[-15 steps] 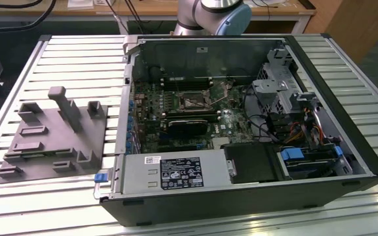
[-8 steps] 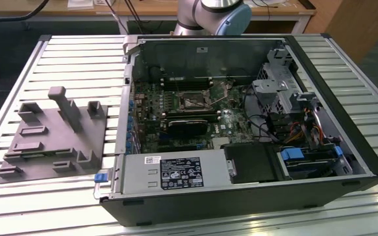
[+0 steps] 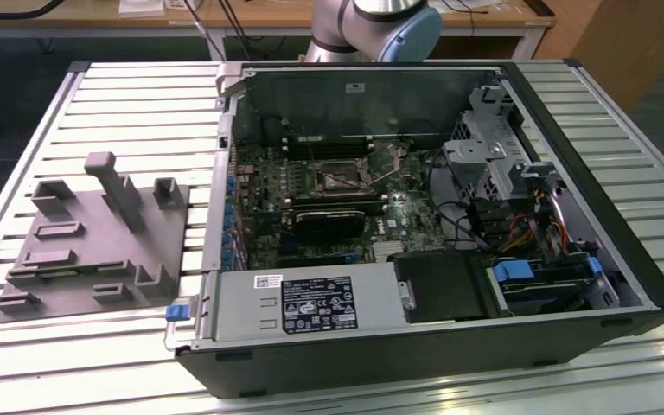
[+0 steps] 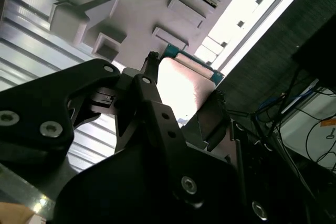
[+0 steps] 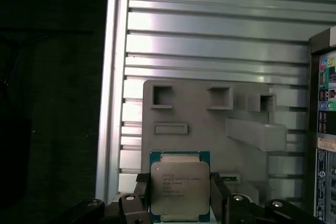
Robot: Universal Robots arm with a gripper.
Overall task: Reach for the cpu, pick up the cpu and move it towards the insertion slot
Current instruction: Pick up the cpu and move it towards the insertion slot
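Two fingers (image 5: 218, 192) of the hand (image 5: 181, 198) are clamped on the cpu (image 5: 179, 179), one on each of two opposite edges, so the hand is definitely grasping the chip. You can see the pinch in both wrist views. The silvery metal top faces the first wrist view's camera, with the green-edged rim peeking out around it. It's pretty much square, so there's no real long axis to worry about.

Behind the chip sits the grey moulded tray (image 5: 210, 129). The cpu looks well clear of it to me, held up off the pegs rather than resting on them, though that's my read and not a sure thing.

Going by that, the hand is somewhere over the tray. In the exterior view the tray (image 3: 79, 251) is at the left of the frame on the slatted bench (image 3: 136, 95). The insertion slot (image 3: 341, 178) is right of it, upper middle of the frame, down inside the open computer case (image 3: 424, 346). So the slot is well apart from the chip, with the case wall in between.

Count: one cpu, one insertion slot, one tray, one arm (image 3: 379, 22), two fingers.
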